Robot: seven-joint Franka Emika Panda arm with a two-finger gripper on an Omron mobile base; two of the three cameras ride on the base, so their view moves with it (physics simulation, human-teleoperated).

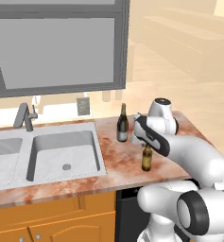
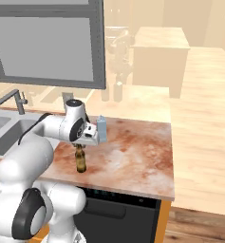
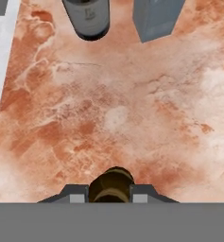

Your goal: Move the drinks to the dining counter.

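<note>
The white arm (image 1: pixel 193 156) rises from the base and bends forward over the reddish marble tabletop (image 2: pixel 133 156), its wrist turned down so the end effector (image 3: pixel 111 197) points at the surface. The end effector sits directly over the neck of the brown beer bottle (image 1: pixel 147 158), its 2 fingertips (image 3: pixel 75 194) flanking the bottle's top; whether they press on it, I cannot tell. The bottle stands upright near the tabletop's front edge.

Left of it lies the steel double sink (image 1: pixel 61 151) with its faucet (image 1: pixel 24 116), under a large grey window (image 1: pixel 56 47). Behind the beer bottle, toward the wall, the dark wine bottle (image 1: pixel 123 125) stands upright, and just beside it the blue-grey carton (image 2: pixel 101 129); in the hand view both stand ahead of the end effector, apart from each other. Orange cabinets (image 1: pixel 52 222) and a dark appliance front (image 2: pixel 118 209) sit below the tabletop. A pale wooden floor (image 2: pixel 204 118) stretches beyond.
</note>
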